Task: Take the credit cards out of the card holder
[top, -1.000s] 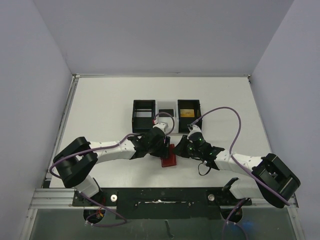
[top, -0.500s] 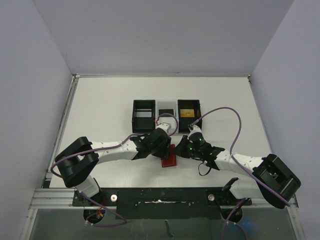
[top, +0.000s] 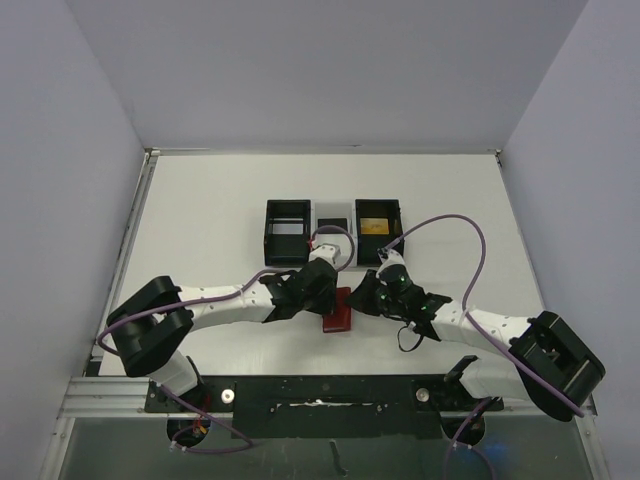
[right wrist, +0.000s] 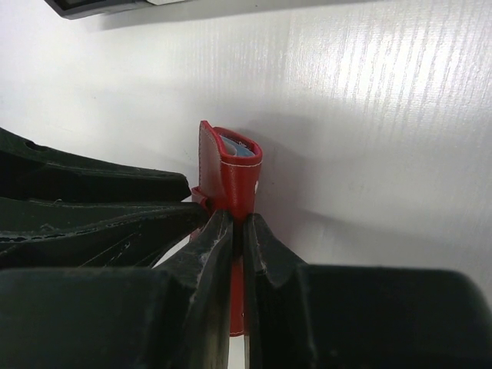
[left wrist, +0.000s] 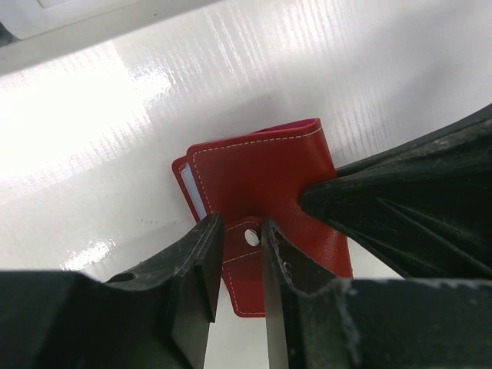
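The card holder (top: 338, 310) stands on edge on the counter (top: 200, 220), near its front and between the two arms. It is folded shut, and its red face with white stitching shows in the middle of the left wrist view (left wrist: 265, 184). From the right wrist (right wrist: 231, 173) a pale blue-grey strip shows inside the fold at the top; whether that is lining or a card I cannot tell.

The right jaws are pinched shut on the holder's right side edge and keep it upright. The left jaws are narrow, one finger (left wrist: 196, 269) on each side of the small tab (left wrist: 247, 237) with its round hole; whether they already press it I cannot tell.

Further back stands a row of bins: a black bin (top: 287, 228), a white bin (top: 333, 218), and a second black bin (top: 379, 212) with a gold card (top: 375, 226) lying in it.
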`<state>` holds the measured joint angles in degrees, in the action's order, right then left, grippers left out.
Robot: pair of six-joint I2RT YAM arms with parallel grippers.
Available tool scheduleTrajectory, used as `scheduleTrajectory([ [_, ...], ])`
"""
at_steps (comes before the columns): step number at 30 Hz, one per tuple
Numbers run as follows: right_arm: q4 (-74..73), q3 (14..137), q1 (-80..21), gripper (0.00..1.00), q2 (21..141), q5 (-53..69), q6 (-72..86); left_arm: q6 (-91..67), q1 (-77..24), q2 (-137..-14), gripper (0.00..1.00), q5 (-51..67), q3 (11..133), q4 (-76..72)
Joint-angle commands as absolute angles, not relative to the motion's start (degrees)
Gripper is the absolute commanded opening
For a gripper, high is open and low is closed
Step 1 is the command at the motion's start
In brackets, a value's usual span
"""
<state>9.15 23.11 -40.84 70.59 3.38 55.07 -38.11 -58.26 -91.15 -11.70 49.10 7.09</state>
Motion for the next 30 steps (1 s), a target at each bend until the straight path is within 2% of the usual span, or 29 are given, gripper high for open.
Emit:
scheduleTrajectory([
  [1, 8.21, 24.34, -39.20, 0.00, 67.64, 0.78, 54.78, -37.46, -56.89, -90.55, 0.23, -22.67, 46.90, 16.60],
  [13, 9.07, 24.24, -38.72, 0.00, 68.20, 2.19, 54.75, -38.06, -56.60, -90.53, 0.21, -21.12, 45.83, 14.19],
  [16, 9.41, 24.48, -38.59, 0.00, 68.90, 2.58, 54.60, -38.03, -56.60, -89.36, 0.39, -19.78, 46.75, 13.23],
  [20, 9.20, 24.76, -38.51, 0.01, 69.75, 3.07, 54.73, -37.81, -56.10, -87.34, 0.56, -16.24, 46.99, 10.45],
  [25, 7.51, 24.70, -38.20, 0.04, 70.26, 1.98, 55.72, -39.97, -53.32, -86.54, 0.59, -6.13, 44.05, 4.16],
  [30, 7.72, 23.79, -37.55, 0.06, 70.58, 2.74, 56.81, -42.25, -51.83, -86.30, 0.59, -2.27, 41.27, 2.31],
])
